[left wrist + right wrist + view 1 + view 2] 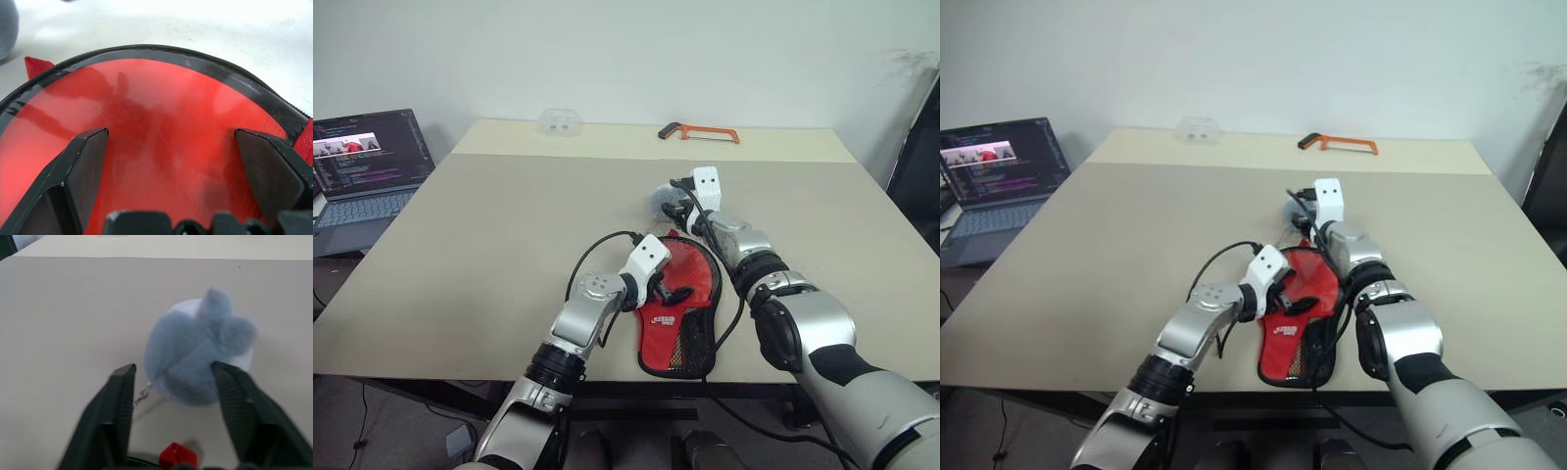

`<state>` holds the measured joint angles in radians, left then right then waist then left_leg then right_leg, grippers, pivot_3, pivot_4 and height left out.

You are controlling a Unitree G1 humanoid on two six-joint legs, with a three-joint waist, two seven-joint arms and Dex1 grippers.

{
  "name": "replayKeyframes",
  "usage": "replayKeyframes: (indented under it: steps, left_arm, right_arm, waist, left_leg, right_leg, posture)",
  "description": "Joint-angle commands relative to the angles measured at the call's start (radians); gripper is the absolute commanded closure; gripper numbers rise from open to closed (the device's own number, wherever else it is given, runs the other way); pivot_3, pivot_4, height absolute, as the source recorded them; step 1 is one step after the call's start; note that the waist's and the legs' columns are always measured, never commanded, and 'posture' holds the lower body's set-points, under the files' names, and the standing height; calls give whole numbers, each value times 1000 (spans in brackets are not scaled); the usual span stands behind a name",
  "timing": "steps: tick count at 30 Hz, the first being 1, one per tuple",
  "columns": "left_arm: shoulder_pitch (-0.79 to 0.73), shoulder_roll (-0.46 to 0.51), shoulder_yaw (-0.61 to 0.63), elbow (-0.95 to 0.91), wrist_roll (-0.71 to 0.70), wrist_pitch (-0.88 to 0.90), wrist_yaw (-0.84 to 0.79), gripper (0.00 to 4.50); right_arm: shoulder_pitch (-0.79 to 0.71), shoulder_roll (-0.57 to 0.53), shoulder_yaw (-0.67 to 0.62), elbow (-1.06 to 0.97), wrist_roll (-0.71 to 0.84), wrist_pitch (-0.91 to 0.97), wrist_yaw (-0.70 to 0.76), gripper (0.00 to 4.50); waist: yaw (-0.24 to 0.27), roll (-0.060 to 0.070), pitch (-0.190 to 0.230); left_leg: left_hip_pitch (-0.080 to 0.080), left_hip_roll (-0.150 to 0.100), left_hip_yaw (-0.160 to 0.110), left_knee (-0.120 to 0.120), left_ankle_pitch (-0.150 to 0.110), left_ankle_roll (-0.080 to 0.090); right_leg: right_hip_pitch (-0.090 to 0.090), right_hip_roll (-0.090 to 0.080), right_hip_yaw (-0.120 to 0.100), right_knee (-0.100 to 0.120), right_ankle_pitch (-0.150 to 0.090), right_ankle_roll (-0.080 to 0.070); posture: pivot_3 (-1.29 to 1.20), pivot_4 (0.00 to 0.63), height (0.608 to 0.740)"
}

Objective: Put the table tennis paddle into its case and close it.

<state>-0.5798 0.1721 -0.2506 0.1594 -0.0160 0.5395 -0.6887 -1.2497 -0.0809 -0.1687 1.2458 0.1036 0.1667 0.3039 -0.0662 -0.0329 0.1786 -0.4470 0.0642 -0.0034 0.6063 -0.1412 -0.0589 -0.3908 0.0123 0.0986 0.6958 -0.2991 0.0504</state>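
The case lies near the table's front edge, red with a white logo and a black mesh lower part. Its round far end is covered by a clear window, and inside the black zip edging shows a glossy red face that looks like the table tennis paddle. The handle is hidden. My left gripper hovers open just above that red face, nothing between its fingers. Beyond the case's far end, my right gripper is open, with a red zip tab just below it.
A small grey-blue round plush toy lies just past the right fingertips. An orange-handled hacksaw and a clear plastic piece rest at the far edge of the table. A laptop stands off the table's left.
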Motion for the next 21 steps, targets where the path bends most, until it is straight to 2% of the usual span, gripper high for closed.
replayKeyframes:
  steps: [1, 2, 3, 10, 21]
  left_arm:
    - [3, 2, -15, -29, -9, 5, -2, 0]
    - [4, 3, -16, -28, -9, 4, -2, 0]
    - [2, 3, -16, -27, -9, 3, 0, 0]
    - [12, 10, -20, -49, -14, 12, -1, 0]
    - [46, 15, -37, -121, -14, 53, 20, 0]
  right_arm:
    - [-21, -35, -24, -50, 19, 7, -22, 402]
    - [-23, -41, -27, -47, 18, 11, -34, 38]
    - [-25, -52, -32, -41, 18, 17, -50, 11]
    - [-41, -71, -48, -4, 13, -15, -84, 11]
    - [-56, -15, -138, 60, 64, -113, -123, 11]
  waist:
    - [0, 0, 0]
    - [0, 0, 0]
    - [0, 0, 0]
    - [-1, 0, 0]
    - [-8, 0, 0]
  left_leg:
    - [0, 0, 0, 0, 0, 0]
    - [0, 0, 0, 0, 0, 0]
    - [0, 0, 0, 0, 0, 0]
    - [0, 0, 0, -1, 0, 0]
    - [0, 0, 0, -4, 0, 0]
  right_leg:
    - [0, 0, 0, 0, 0, 0]
    - [0, 0, 0, 0, 0, 0]
    - [0, 0, 0, 0, 0, 0]
    - [0, 0, 0, -1, 0, 0]
    - [0, 0, 0, -4, 0, 0]
  posture:
    - [0, 150, 740]
    - [0, 150, 740]
    - [0, 150, 740]
    - [0, 150, 740]
    - [0, 150, 740]
